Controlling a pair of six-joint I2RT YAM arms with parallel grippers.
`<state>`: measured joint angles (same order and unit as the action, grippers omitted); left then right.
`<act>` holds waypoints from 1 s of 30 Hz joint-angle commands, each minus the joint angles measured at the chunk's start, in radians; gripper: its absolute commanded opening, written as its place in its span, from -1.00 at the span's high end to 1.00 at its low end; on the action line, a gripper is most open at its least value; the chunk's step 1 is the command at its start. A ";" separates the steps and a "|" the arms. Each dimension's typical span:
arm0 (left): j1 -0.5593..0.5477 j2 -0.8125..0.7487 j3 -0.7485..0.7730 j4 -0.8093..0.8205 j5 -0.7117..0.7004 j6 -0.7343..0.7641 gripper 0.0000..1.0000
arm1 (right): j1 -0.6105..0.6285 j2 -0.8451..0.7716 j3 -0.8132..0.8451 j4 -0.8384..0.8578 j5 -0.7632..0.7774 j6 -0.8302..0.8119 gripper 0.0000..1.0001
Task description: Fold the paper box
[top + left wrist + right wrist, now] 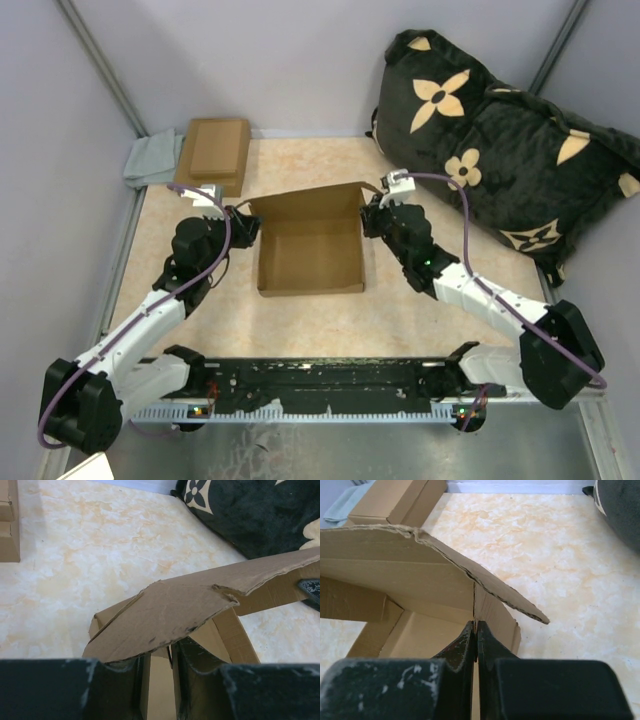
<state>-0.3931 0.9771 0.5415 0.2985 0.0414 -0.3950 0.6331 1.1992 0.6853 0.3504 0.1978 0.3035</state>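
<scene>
Soft, even light fills every view; faint shadows lie on the desk (300, 320). Wrist views blur along their dark near edge; the overhead view is sharp.

Free to pass over bare tabletop (310, 325) in front of box (310, 258). Blocked at box's sides by left gripper (242, 226) and right gripper (372, 218), far right by pillow (500, 150), far left by small box (215, 152) and cloth (152, 160).
</scene>
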 commanded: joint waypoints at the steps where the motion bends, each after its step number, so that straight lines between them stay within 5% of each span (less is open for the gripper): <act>1: -0.020 0.007 0.011 -0.029 0.038 0.006 0.46 | 0.032 0.050 0.091 -0.060 -0.074 -0.017 0.96; 17: -0.021 -0.011 0.022 -0.087 0.039 0.015 0.44 | 0.034 0.028 0.086 -0.158 -0.084 -0.034 0.87; 25: -0.020 -0.126 0.065 -0.408 0.036 -0.060 0.00 | 0.038 -0.155 0.009 -0.506 -0.079 0.052 0.16; 30: -0.022 -0.224 0.058 -0.540 0.042 -0.179 -0.17 | 0.037 -0.286 -0.010 -0.645 -0.067 0.094 -0.01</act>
<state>-0.4099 0.8238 0.5709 -0.0895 0.0650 -0.4702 0.6628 1.0245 0.6804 -0.1673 0.1173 0.3439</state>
